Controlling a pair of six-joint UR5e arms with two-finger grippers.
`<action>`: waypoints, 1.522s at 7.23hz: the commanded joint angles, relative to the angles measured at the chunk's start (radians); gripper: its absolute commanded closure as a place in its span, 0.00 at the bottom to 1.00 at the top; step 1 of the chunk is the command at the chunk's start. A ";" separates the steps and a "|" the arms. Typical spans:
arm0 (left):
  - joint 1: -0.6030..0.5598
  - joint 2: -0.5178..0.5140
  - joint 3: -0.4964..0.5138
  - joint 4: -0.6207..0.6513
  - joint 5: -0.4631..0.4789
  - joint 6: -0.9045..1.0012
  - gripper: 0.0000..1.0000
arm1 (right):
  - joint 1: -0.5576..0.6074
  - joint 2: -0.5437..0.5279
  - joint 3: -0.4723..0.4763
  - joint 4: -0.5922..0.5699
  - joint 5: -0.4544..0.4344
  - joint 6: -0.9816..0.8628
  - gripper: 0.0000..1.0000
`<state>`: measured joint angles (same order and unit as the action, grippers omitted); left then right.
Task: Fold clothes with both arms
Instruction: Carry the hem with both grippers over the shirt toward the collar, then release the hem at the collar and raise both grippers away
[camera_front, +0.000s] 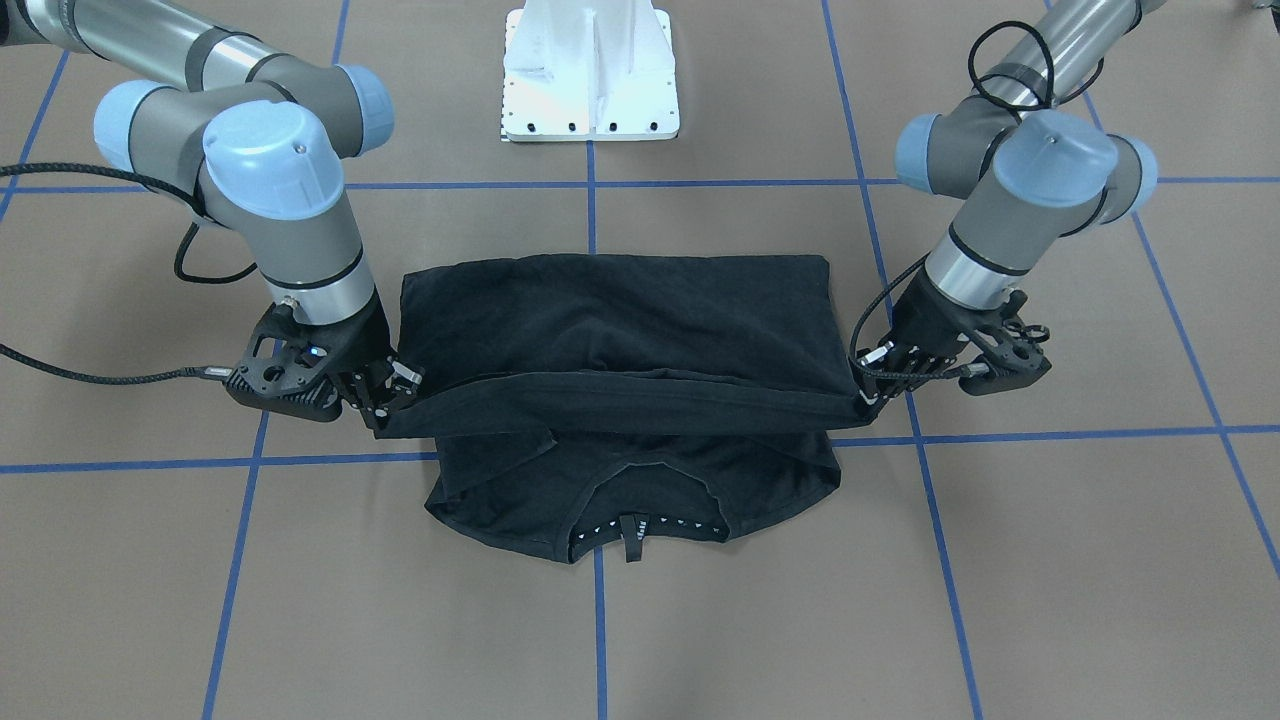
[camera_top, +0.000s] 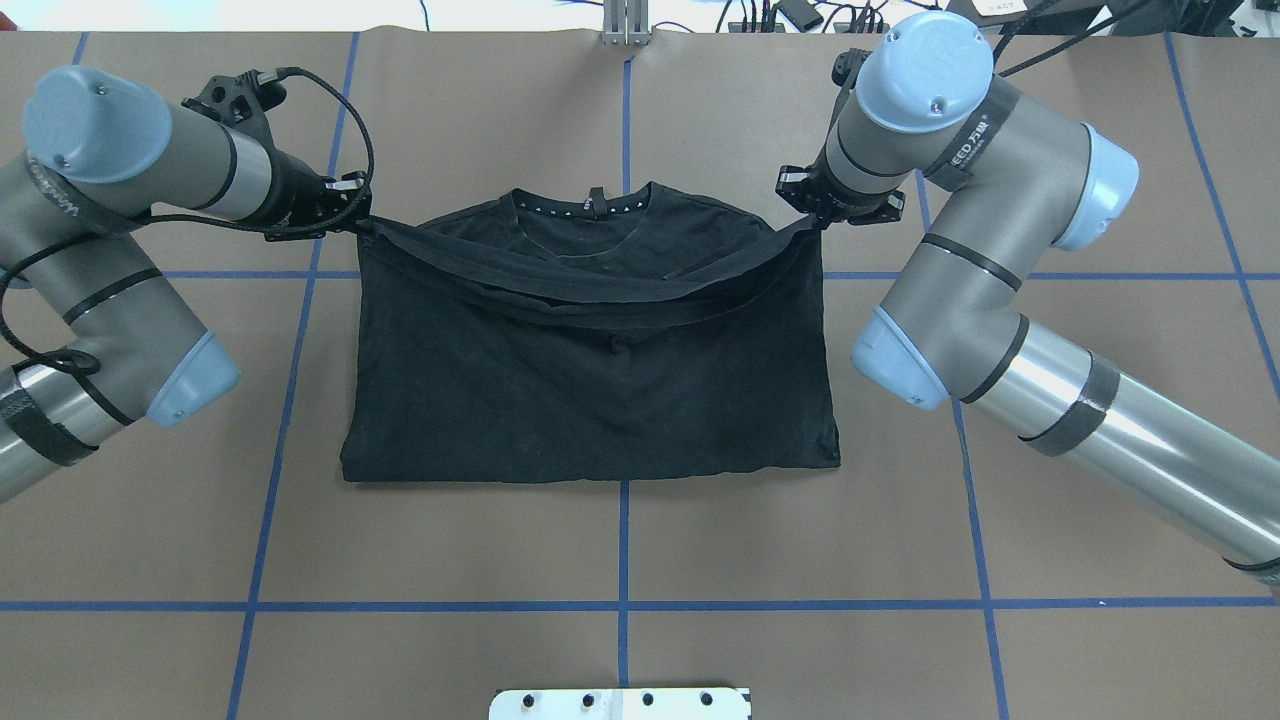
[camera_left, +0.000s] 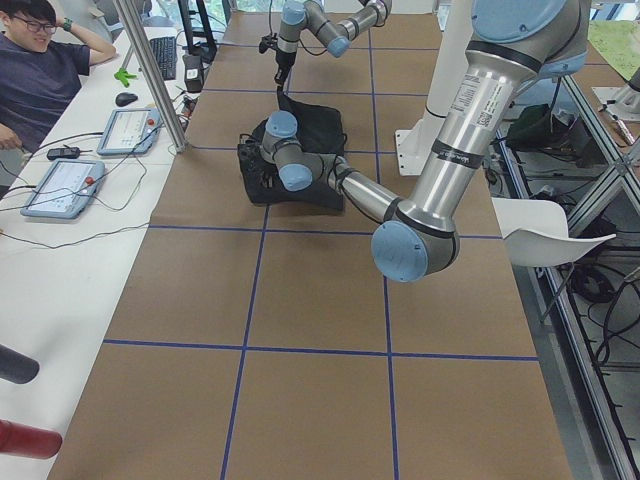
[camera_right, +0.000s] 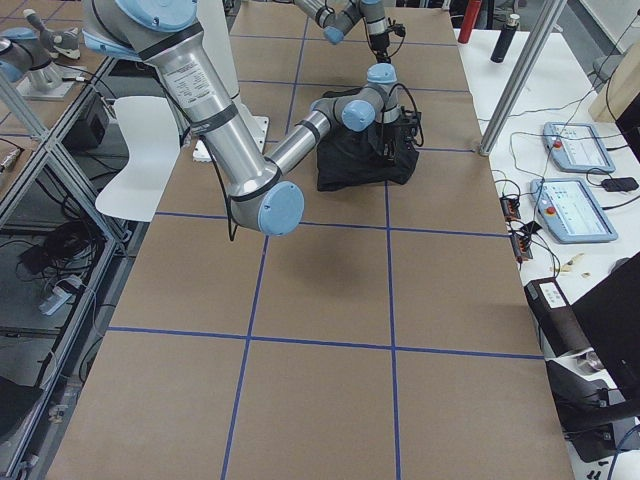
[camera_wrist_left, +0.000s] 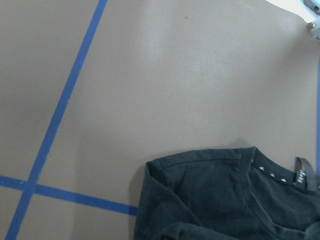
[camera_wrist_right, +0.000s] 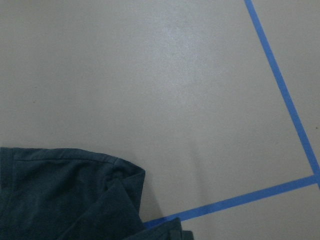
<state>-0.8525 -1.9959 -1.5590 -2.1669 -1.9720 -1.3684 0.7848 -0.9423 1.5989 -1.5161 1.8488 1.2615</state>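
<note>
Left pincer (camera_top: 348, 215): pressed together on one corner of the T-shirt's lifted edge. Right pincer (camera_top: 815, 212): pinching the opposite corner, so the edge hangs as a sagging band between the two, off the bench (camera_top: 1050, 520). Arms: two, the left arm (camera_top: 120, 310) and the right arm (camera_top: 960, 250), flanking the cloth. White pedestal base (camera_top: 620, 703): one, at the bench's near edge, well apart from the cloth. T-shirt (camera_top: 590, 400): one, black, at mid-bench, doubled over with its fold toward the base. Collar (camera_top: 585, 208): on the far side, just beyond the held band, small white triangles inside. Blue tape lines (camera_top: 800, 604): a grid across the bench, partly covered by the cloth. Past the far edge, in the side views: a white side table (camera_left: 60, 225) bearing two screen consoles (camera_left: 60, 185), and one seated person (camera_left: 50, 70).
</note>
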 joint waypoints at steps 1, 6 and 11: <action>0.032 -0.017 0.060 -0.001 0.036 0.028 1.00 | 0.007 0.013 -0.098 0.080 0.000 -0.008 1.00; 0.053 -0.018 0.114 -0.008 0.055 0.112 1.00 | 0.005 0.016 -0.174 0.119 0.000 -0.030 1.00; 0.033 -0.014 0.106 -0.059 0.055 0.208 0.00 | 0.013 0.045 -0.175 0.117 -0.002 -0.031 0.19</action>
<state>-0.8049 -2.0123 -1.4455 -2.2034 -1.9168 -1.2136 0.7927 -0.9174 1.4237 -1.3984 1.8474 1.2308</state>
